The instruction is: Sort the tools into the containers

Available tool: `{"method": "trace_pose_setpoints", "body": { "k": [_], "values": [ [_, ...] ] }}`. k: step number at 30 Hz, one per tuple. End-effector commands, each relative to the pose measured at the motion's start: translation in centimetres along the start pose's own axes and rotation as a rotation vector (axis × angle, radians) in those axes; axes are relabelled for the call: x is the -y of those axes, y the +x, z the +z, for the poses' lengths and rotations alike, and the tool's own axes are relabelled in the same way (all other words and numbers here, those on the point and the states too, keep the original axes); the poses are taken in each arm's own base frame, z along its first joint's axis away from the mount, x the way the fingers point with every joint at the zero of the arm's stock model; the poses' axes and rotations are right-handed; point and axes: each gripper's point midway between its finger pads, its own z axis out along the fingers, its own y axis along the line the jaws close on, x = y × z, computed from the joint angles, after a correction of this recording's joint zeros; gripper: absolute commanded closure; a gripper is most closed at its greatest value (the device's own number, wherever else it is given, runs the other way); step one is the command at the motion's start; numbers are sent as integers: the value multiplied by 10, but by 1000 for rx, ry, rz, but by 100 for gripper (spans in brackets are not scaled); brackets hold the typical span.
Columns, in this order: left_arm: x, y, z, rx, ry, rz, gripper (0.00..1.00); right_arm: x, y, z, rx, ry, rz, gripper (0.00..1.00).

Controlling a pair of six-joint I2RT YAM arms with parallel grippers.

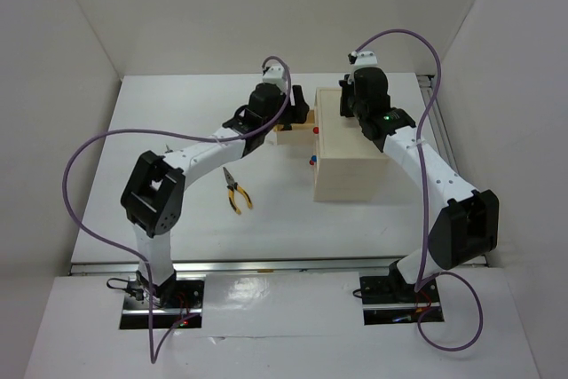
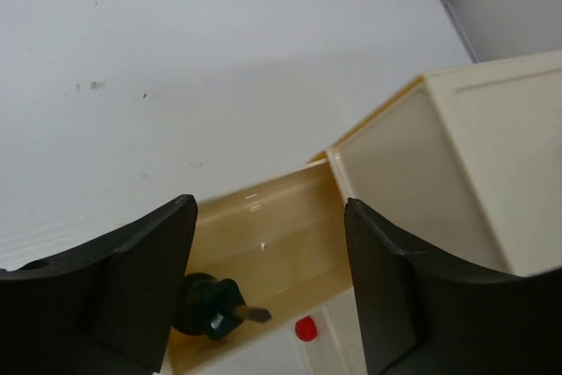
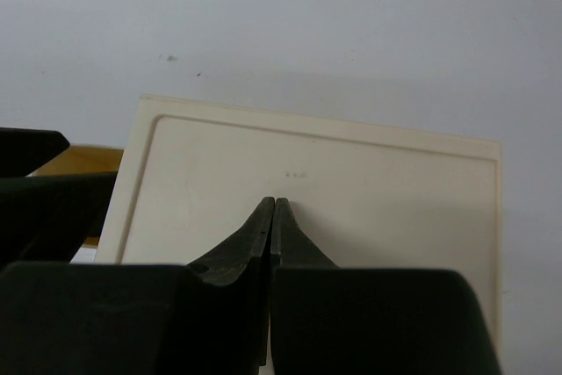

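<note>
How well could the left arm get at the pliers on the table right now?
Probably yes: the pliers lie in the open on the table on that arm's side, nothing on them, and the left pincer stands open over the drawer.

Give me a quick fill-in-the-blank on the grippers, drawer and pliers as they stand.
The left gripper is ____ over the pulled-out drawer.
The screwdriver in that drawer has a ____ handle.
The right gripper is ____ above the box.
The pliers lie on the ____.
Missing: open; green; shut; table.
</note>
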Motion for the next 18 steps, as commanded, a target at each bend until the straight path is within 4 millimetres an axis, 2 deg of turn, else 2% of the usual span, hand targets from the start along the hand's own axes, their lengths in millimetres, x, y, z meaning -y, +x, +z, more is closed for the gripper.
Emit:
{"method": "trace_pose_setpoints", "body": {
  "k": [1, 2, 3, 5, 6, 7, 8, 9, 10, 11, 12, 13, 14, 15, 16, 17, 18],
  "values": [
    [27, -77, -37, 196, 55, 6, 17, 3, 87, -1, -296, 9, -64, 100],
    [26, -88, -44, 225, 39, -1, 13, 3, 87, -1, -296, 9, -64, 100],
    [10, -100, -51, 264, -59, -12, 9, 3, 91, 1, -305, 10, -65, 100],
    [-22, -102, -71, 254, -244, -39, 0, 3, 91, 1, -305, 10, -65, 100],
    [-49, -101, -76, 243, -358, -69, 0, 3, 91, 1, -305, 10, -65, 100],
    [-94, -122, -93, 285, -540, -133, 0, 3, 94, 3, -314, 11, -67, 100],
    [-133, -84, -102, 155, -702, -184, 0, 1, 94, 3, -316, 2, -66, 100],
    [-160, -75, -113, 118, -811, -222, 0, 0, 90, 3, -307, 1, -64, 100],
    [-182, -77, -124, 103, -892, -262, 0, 0, 90, 3, -307, 1, -64, 100],
    [-223, -68, -137, 97, -1016, -370, 0, 0, 90, 3, -307, 1, -64, 100],
    [-245, -49, -164, 3, -1127, -365, 0, 0, 90, 3, -307, 1, -64, 100],
    [-261, -32, -174, -55, -1167, -387, 0, -1, 90, 3, -308, -8, -63, 100],
    [-289, -22, -189, -85, -1230, -437, 0, -1, 90, 3, -308, -8, -63, 100],
    [-298, -15, -200, -118, -1241, -448, 0, -3, 90, 3, -309, -17, -61, 100],
    [-307, 7, -202, -180, -1237, -474, 0, -3, 90, 3, -309, -17, -61, 100],
    [-324, 13, -210, -204, -1256, -493, 0, -3, 90, 3, -309, -17, -61, 100],
    [-330, 21, -215, -231, -1263, -503, 0, -3, 90, 3, -309, -17, -61, 100]
  ]
}}
